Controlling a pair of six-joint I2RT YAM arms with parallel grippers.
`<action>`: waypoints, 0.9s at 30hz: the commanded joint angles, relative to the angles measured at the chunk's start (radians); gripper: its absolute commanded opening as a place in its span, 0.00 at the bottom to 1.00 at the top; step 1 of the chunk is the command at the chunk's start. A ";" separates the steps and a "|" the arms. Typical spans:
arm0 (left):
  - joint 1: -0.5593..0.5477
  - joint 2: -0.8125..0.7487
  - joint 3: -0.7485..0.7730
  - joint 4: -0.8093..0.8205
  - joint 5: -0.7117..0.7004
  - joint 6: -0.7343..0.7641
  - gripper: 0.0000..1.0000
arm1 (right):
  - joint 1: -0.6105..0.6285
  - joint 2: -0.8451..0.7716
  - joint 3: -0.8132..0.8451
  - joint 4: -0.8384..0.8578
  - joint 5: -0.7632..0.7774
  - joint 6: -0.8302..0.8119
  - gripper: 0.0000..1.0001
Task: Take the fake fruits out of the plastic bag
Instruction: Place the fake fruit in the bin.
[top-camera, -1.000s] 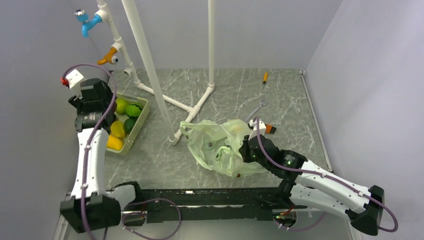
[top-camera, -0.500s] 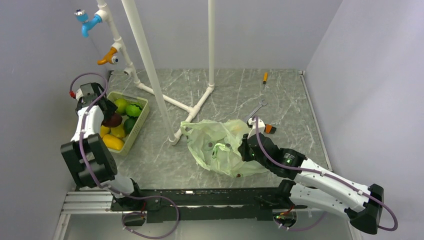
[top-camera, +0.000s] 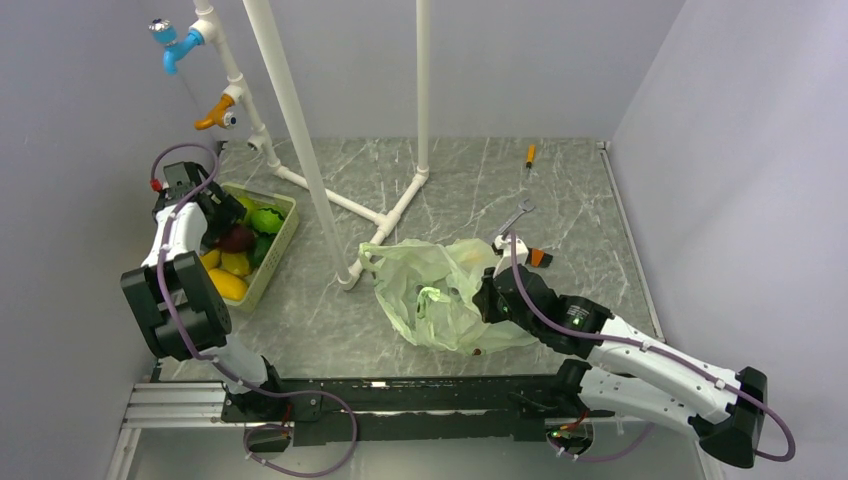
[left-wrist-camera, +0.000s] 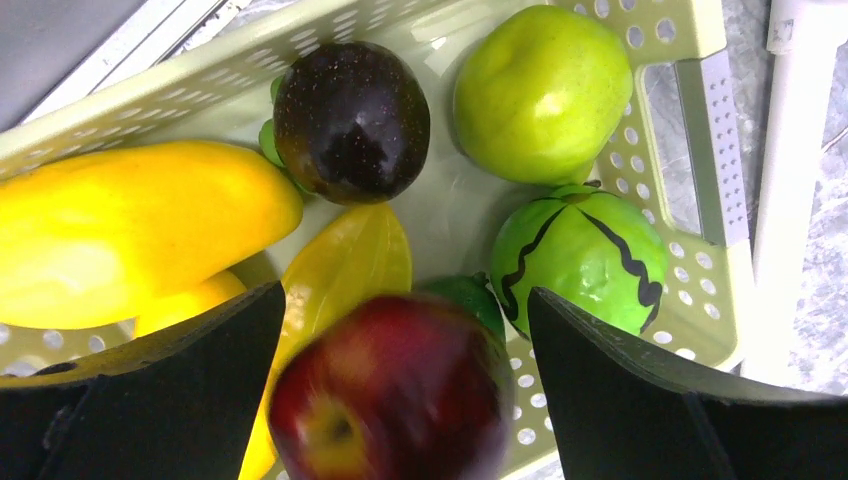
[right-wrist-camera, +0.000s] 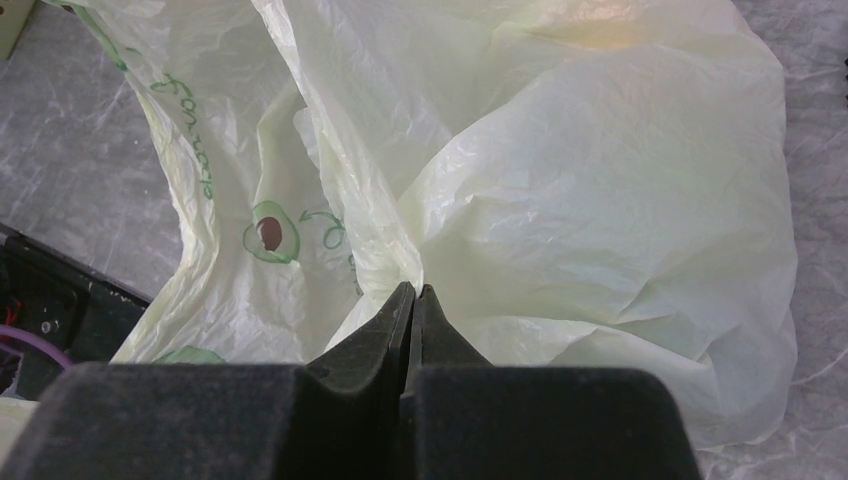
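Note:
My left gripper (left-wrist-camera: 405, 300) hangs open over the pale-green slotted basket (left-wrist-camera: 690, 120). A red apple (left-wrist-camera: 395, 395) sits blurred between the fingers, with gaps on both sides. In the basket lie a dark purple plum (left-wrist-camera: 352, 120), a green apple (left-wrist-camera: 540, 90), a striped green fruit (left-wrist-camera: 580, 250) and yellow fruits (left-wrist-camera: 120, 240). In the top view the red apple (top-camera: 237, 238) is over the basket (top-camera: 283, 232). My right gripper (right-wrist-camera: 413, 292) is shut on a fold of the plastic bag (right-wrist-camera: 600, 200), which lies crumpled mid-table (top-camera: 430, 290). I see no fruit in the bag.
A white pipe frame (top-camera: 300, 140) stands between basket and bag, with blue and orange taps at the back left. A wrench (top-camera: 512, 220) and a small orange tool (top-camera: 530, 154) lie behind the bag. The left wall is close to the basket.
My left arm has folded back and the gripper has dropped low over the basket; the red apple now shows loose between the open fingers. My right gripper has stayed almost still with the bag.

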 joint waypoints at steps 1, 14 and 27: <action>0.008 0.011 0.062 -0.038 -0.004 -0.019 0.99 | 0.002 0.014 0.047 0.039 -0.016 0.001 0.00; -0.045 -0.215 0.017 -0.015 -0.123 0.032 0.99 | 0.001 0.018 0.037 0.049 -0.025 0.002 0.00; -0.292 -0.567 -0.152 0.111 -0.330 0.071 0.99 | 0.001 -0.028 0.024 0.053 -0.054 -0.006 0.00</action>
